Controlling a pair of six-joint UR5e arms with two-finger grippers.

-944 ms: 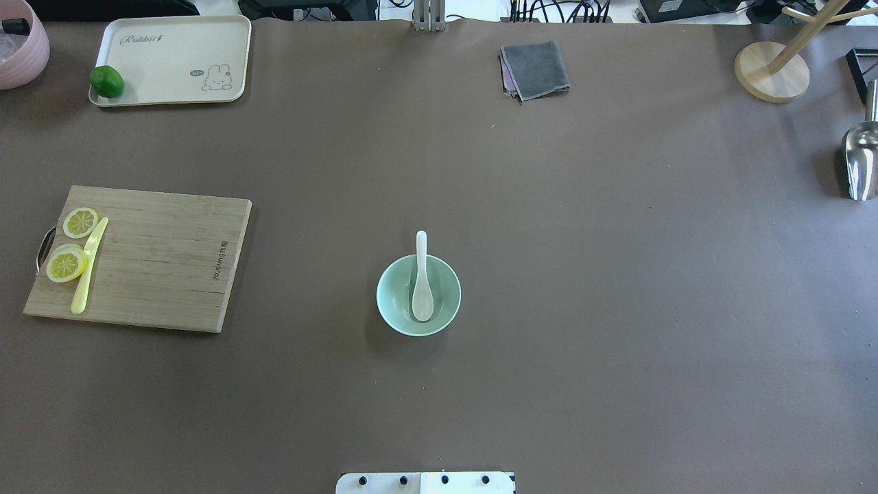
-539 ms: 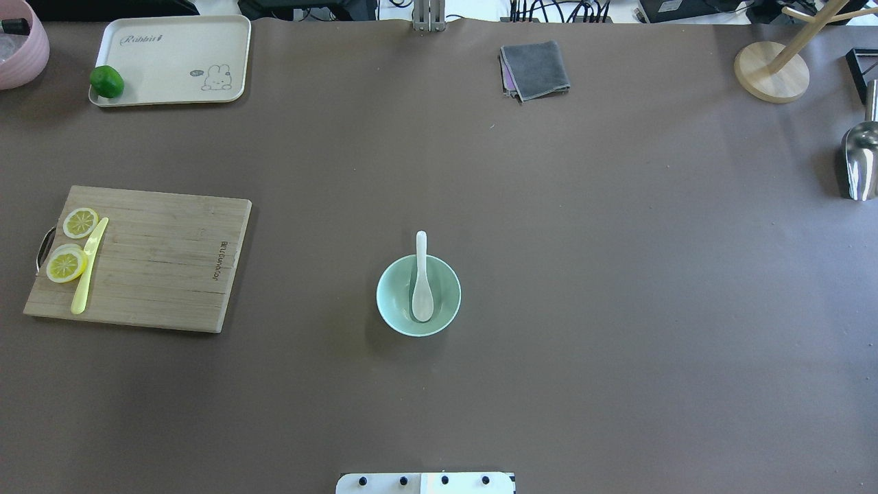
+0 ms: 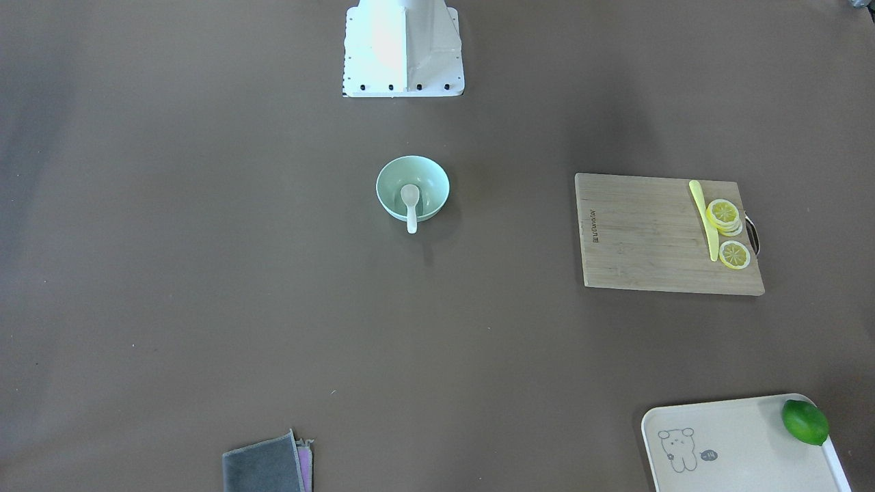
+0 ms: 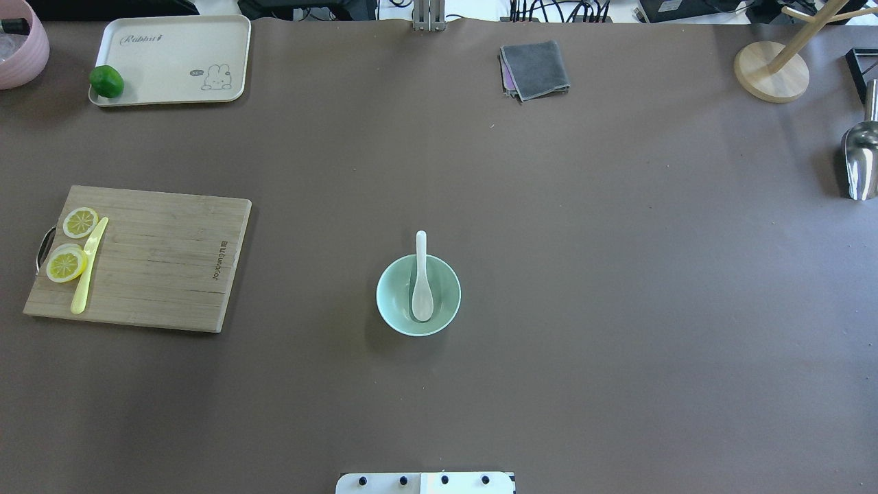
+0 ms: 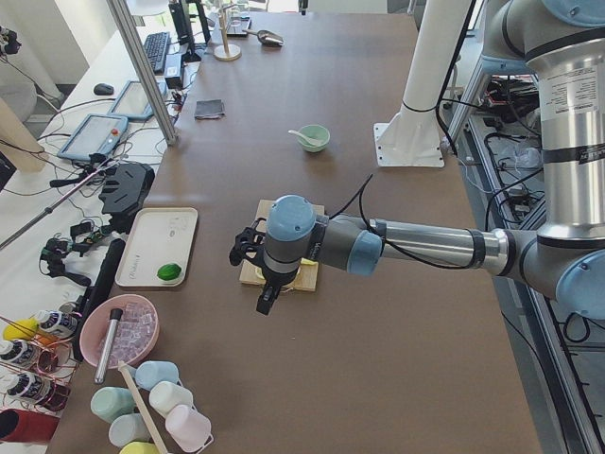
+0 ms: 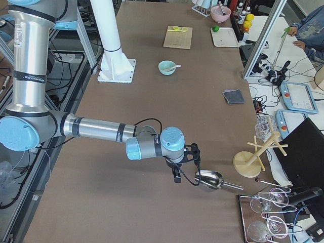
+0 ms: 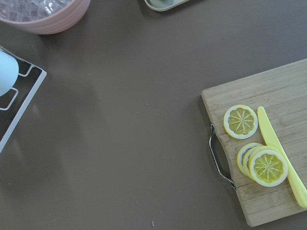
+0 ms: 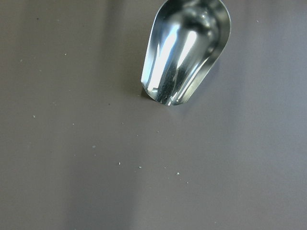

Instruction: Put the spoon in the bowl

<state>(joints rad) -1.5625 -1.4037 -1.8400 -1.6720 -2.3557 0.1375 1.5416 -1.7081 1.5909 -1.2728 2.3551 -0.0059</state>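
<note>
The white spoon (image 4: 420,288) lies in the mint-green bowl (image 4: 394,312) at the table's middle, scoop inside and handle resting over the far rim. Both also show in the front-facing view, spoon (image 3: 410,200) in bowl (image 3: 391,179). No gripper is near them. My left gripper (image 5: 263,301) hangs over the table's left end beside the cutting board; it shows only in the exterior left view, and it is open. My right gripper (image 6: 176,175) hangs at the right end next to a metal scoop; it is open too.
A wooden cutting board (image 4: 158,261) with lemon slices (image 4: 66,263) and a yellow knife (image 4: 88,267) lies at the left. A cream tray (image 4: 178,55) with a lime (image 4: 106,81), a grey cloth (image 4: 535,68), a wooden stand (image 4: 771,71) and a metal scoop (image 4: 860,161) line the far and right edges.
</note>
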